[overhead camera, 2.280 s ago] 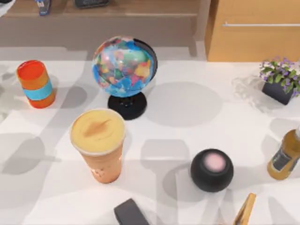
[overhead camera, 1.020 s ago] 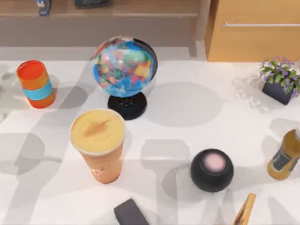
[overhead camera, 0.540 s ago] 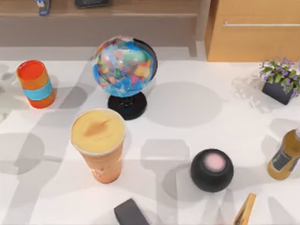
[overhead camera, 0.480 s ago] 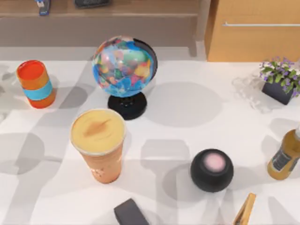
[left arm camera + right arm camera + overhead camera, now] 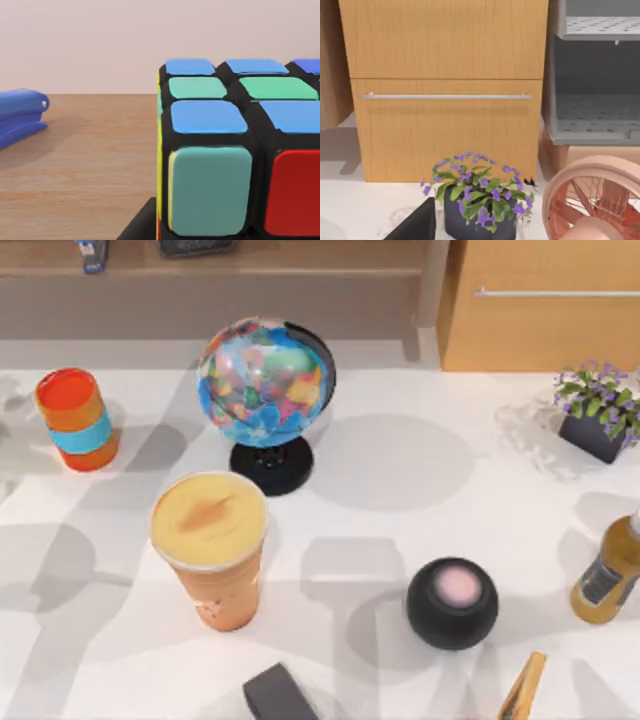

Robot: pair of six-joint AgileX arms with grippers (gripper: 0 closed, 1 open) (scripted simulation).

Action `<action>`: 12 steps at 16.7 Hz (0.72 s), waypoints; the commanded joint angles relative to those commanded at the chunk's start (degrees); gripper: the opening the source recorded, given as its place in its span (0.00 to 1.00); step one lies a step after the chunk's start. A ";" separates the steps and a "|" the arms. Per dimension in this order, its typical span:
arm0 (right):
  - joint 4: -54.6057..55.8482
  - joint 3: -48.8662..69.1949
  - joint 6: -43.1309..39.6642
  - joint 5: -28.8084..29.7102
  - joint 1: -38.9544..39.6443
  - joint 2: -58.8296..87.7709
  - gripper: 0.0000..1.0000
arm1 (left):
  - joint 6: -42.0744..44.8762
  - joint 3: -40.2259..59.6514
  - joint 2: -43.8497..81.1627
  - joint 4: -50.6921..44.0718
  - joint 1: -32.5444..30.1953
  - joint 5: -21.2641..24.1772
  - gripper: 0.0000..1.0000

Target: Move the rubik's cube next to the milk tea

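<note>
Rubik's cube (image 5: pixel 235 150) close before left wrist camera

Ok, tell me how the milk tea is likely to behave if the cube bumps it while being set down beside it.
The milk tea is a tall cup, wide at its top and narrower at its base, so it looks top-heavy and apt to tip on a sideways knock. Its wall seems thin and translucent, so it may flex. It looks full, so a tip would probably spill onto the table.

No writing can be read anywhere; the label on the bottle (image 5: pixel 606 583) is too small to make out.
</note>
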 joint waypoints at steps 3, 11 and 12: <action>0.00 0.00 0.00 0.00 0.00 0.00 1.00 | 0.00 0.00 0.00 0.00 0.00 0.00 0.00; 0.00 0.00 0.00 0.00 0.00 0.00 1.00 | 0.08 1.94 0.21 -1.56 -0.19 -0.03 0.00; 0.00 0.00 0.00 0.00 0.00 0.00 1.00 | 0.09 2.60 0.31 -2.14 -0.19 -0.04 0.00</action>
